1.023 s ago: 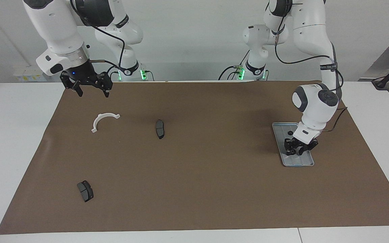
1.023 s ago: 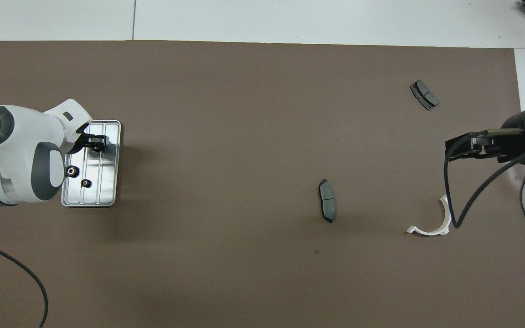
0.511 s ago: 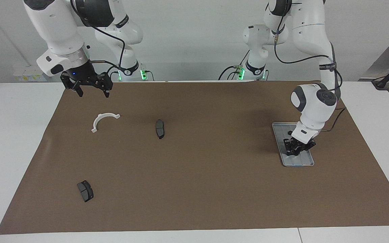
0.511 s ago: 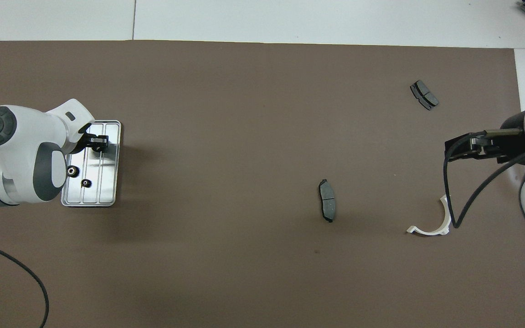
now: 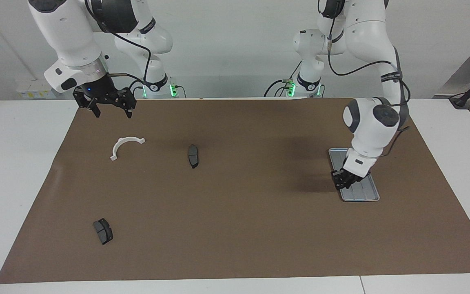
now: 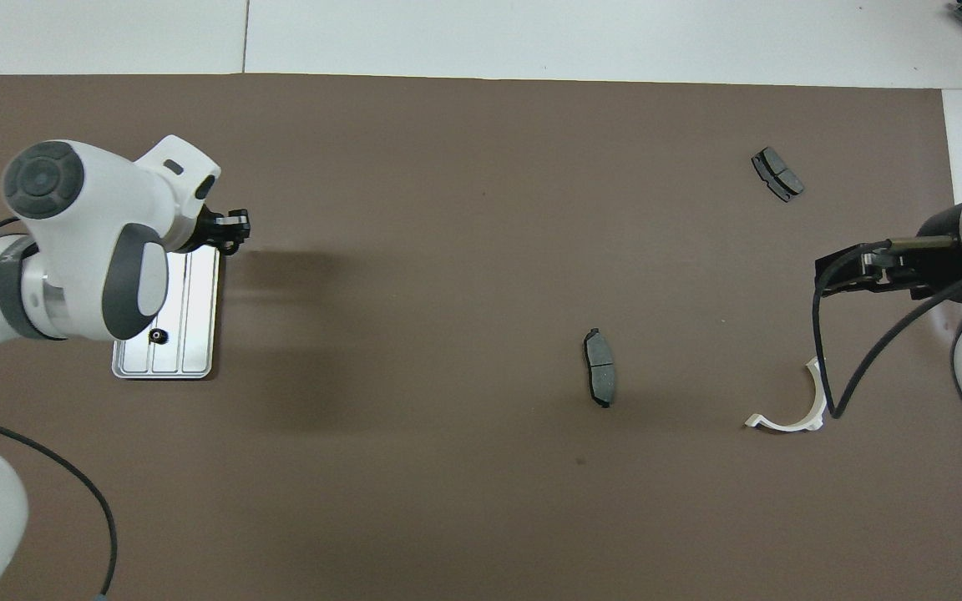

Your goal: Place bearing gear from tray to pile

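**Left gripper raised over tray edge, right arm waiting**

Brown mat (image 5: 235, 228) covers a white table (image 5: 14, 171), white wall at the robots' end. At the left arm's end of the mat lies the tray (image 5: 363, 192) (image 6: 197, 334), silver-grey w/ lengthwise ribs and raised rim. One small black bearing gear (image 6: 159, 335) shows on the tray's nearer part in the overhead view; rest of that part is hidden under the arm.

Left gripper (image 5: 343, 181) (image 6: 230, 231) hangs over the tray's edge toward the table's middle, above its farther part. Fingers look drawn close together; can't tell whether a gear sits between them, too small and dark.

Outward: a dark grey brake pad (image 5: 193, 155) (image 6: 599, 367) lies near the mat's middle, toward the right arm's end. A white curved bracket (image 5: 125, 145) (image 6: 794, 409) lies nearer the right arm's base. A second brake pad (image 5: 103, 230) (image 6: 777, 174) lies farthest from the robots, same end.

Right gripper (image 5: 108, 109) (image 6: 853, 271) waits in the air over the mat's corner by the bracket, fingers spread wide, nothing in them.
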`<state>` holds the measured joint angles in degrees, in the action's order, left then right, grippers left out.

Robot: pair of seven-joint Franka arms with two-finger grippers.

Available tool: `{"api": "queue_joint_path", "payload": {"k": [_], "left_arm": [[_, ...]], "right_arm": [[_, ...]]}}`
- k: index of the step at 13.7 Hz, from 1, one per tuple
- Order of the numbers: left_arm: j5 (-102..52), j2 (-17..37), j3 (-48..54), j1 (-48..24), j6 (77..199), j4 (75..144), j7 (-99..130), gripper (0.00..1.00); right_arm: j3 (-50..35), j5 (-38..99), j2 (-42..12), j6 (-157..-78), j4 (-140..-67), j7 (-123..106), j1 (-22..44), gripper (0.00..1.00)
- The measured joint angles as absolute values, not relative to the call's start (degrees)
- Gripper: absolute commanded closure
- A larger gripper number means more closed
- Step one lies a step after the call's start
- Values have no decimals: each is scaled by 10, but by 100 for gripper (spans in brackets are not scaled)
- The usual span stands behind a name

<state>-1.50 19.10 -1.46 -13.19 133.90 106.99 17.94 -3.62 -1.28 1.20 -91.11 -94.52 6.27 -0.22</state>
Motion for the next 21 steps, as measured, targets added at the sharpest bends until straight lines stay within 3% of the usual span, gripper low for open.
{"api": "queue_joint_path", "payload": {"k": [3, 6, 8, 9, 10, 15, 21], "left_arm": [[-15, 196, -14, -234, 1339, 1070, 309, 87], [-15, 198, -14, -299, 1339, 1071, 380, 72], [-15, 197, -14, -331, 1348, 1084, 399, 36], [-15, 197, -14, -346, 1363, 1099, 405, 11], [-15, 196, -15, -356, 1379, 1116, 408, 0], [-13, 187, -34, -344, 1393, 1121, 407, 0], [-10, 154, -42, -165, 1277, 1068, 193, 0]], "right_arm": [[-36, -13, 12, -911, -946, 63, -3, 0], [-35, -13, 12, -911, -947, 63, -4, 0], [-35, -13, 12, -911, -948, 63, -4, 0], [-35, -13, 12, -911, -949, 63, -4, 0], [-35, -13, 12, -911, -949, 63, -4, 0], [-42, -11, 18, -949, -969, 80, 4, 0], [-50, -11, 23, -1051, -1038, 225, 125, 0]]}}
